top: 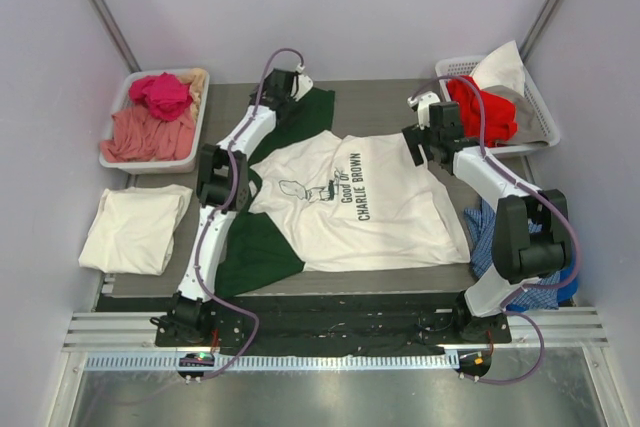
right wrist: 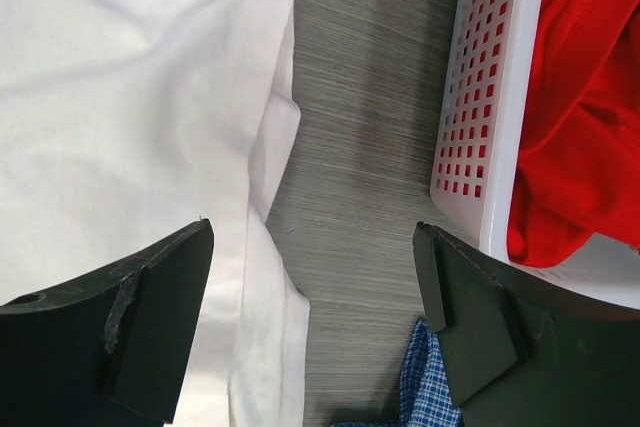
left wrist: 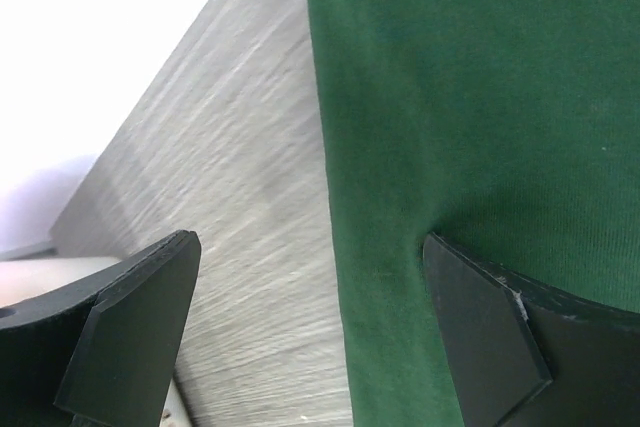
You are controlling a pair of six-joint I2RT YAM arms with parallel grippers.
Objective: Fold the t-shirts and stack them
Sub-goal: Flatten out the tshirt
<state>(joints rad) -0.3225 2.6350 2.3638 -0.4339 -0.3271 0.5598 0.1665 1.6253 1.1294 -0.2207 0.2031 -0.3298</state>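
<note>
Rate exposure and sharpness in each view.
Top external: even, soft light, sharp throughout, mild sheen on the metal strip at the near edge. Left wrist: upper-left corner blown out to white; table grain looks smeared, the dark green t-shirt shows its weave. Right wrist: crisp; the white t-shirt is bright but its folds are readable.

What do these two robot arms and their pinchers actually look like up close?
The left arm and right arm have white shells and chunky black joints on black bases, with a thin purple cable looping along each. The left end effector and right end effector each carry two matte black, wedge-shaped fingers.
</note>
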